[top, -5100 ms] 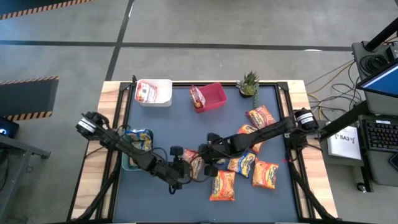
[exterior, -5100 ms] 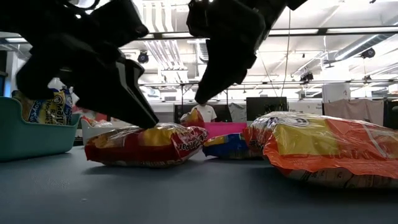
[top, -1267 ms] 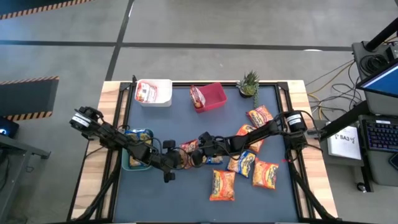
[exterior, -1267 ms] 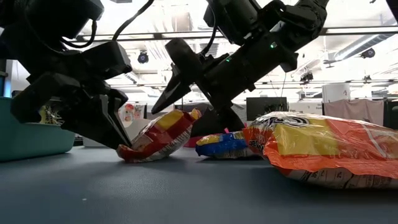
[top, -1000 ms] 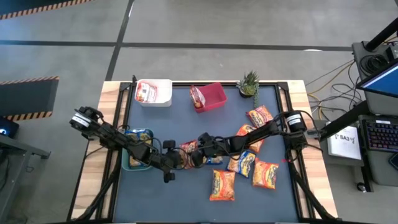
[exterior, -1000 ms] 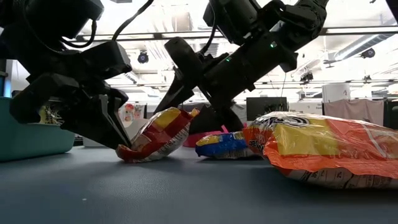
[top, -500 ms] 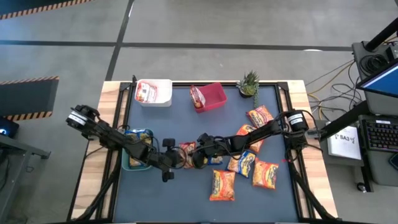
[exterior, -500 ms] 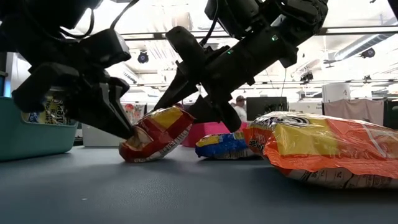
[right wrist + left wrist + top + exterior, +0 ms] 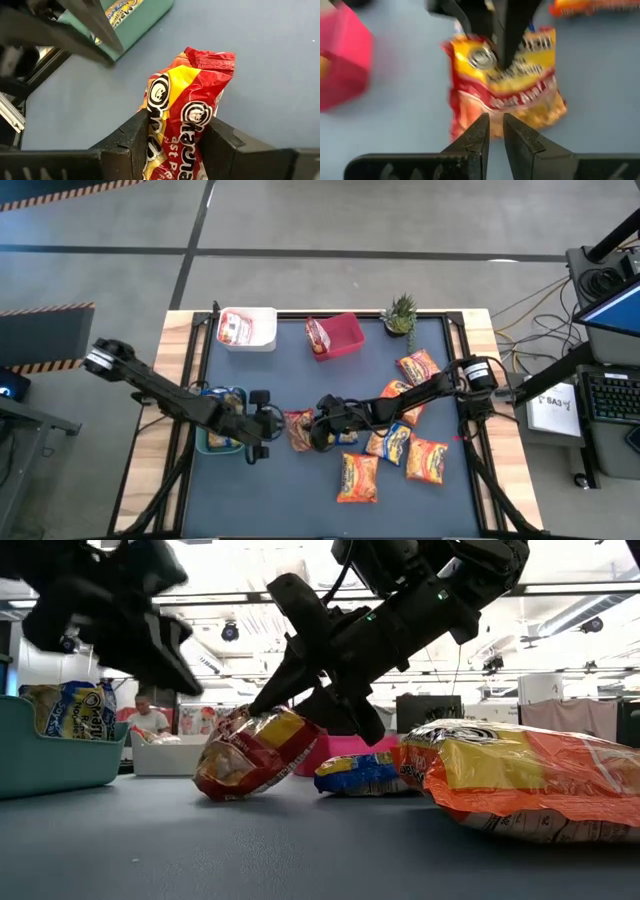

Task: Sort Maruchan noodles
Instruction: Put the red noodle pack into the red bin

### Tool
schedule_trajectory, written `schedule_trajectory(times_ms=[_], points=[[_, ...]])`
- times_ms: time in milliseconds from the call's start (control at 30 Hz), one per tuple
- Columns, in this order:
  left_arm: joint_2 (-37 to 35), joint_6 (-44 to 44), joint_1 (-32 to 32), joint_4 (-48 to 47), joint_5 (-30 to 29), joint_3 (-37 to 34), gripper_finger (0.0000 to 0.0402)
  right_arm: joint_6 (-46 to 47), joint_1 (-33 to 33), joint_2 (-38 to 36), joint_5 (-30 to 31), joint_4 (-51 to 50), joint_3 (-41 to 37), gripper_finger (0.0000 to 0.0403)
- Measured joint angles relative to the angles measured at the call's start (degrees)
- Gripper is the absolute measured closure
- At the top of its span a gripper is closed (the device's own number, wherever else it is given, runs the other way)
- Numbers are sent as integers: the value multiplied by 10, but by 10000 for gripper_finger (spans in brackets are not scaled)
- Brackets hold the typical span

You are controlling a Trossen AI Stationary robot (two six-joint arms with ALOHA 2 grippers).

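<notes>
A red-and-yellow noodle packet stands tilted near the table's middle, with my right gripper shut on it. My left gripper is shut, holds nothing, and hangs above and to the left of the packet, near the teal bin. That bin holds blue-and-yellow packets. More orange and blue-yellow packets lie flat to the right. My right gripper pinches the packet between its two fingers, one on each side edge, near the packet's raised end. The fingers slant down from the table's right side. The packet tilts, with its lower end on the table.
A white bin and a pink bin, each with a packet inside, stand at the far edge beside a small potted plant. Orange packets lie toward the near right. A big orange packet fills the low view's right.
My left gripper has come away from the packet's lower end, risen, and drawn back toward the table's left edge. The packet stays tilted in my right gripper, its lower end now free on the table.
</notes>
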Motion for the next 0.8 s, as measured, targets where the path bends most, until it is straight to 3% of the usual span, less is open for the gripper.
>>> schedule_trajectory(times_ms=[400, 533, 800], points=[[-153, 176, 1, 23, -169, 0, 364, -40, -6, -47, -2, -8, 0, 265], [-181, 179, 2, 30, -167, 0, 364, -21, -12, -50, -24, -28, 1, 264], [-130, 79, 2, 66, -45, -17, 364, -13, -28, -53, -31, -119, 1, 264]])
